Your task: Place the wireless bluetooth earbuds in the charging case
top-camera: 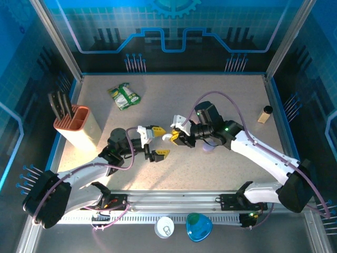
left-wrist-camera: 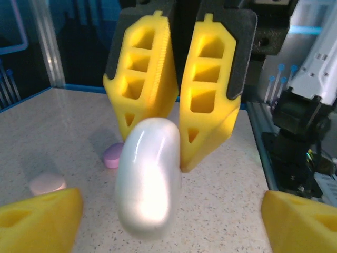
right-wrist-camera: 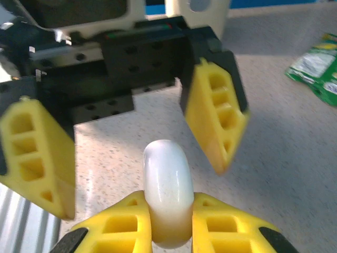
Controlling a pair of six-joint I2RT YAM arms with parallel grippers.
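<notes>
A white pebble-like charging case (right-wrist-camera: 167,184) is held off the table, pinched edge-on by my right gripper (right-wrist-camera: 169,204), which is shut on it. In the top view this case (top-camera: 167,137) hangs mid-table at the right gripper (top-camera: 174,137). My left gripper (top-camera: 158,141) faces it, jaws open, one finger on each side of the case without touching. In the left wrist view the case (left-wrist-camera: 147,179) hangs between the open left gripper (left-wrist-camera: 171,203). A purple case (left-wrist-camera: 112,155) and a pink case (left-wrist-camera: 47,183) lie on the table behind. The tiny earbuds are out of view.
A green packet (top-camera: 124,96) lies at the back left. An orange knife block (top-camera: 79,126) stands at the left. A small bottle (top-camera: 265,114) sits at the right edge. A white lid (top-camera: 165,227) and a blue object (top-camera: 198,226) rest beyond the near rail.
</notes>
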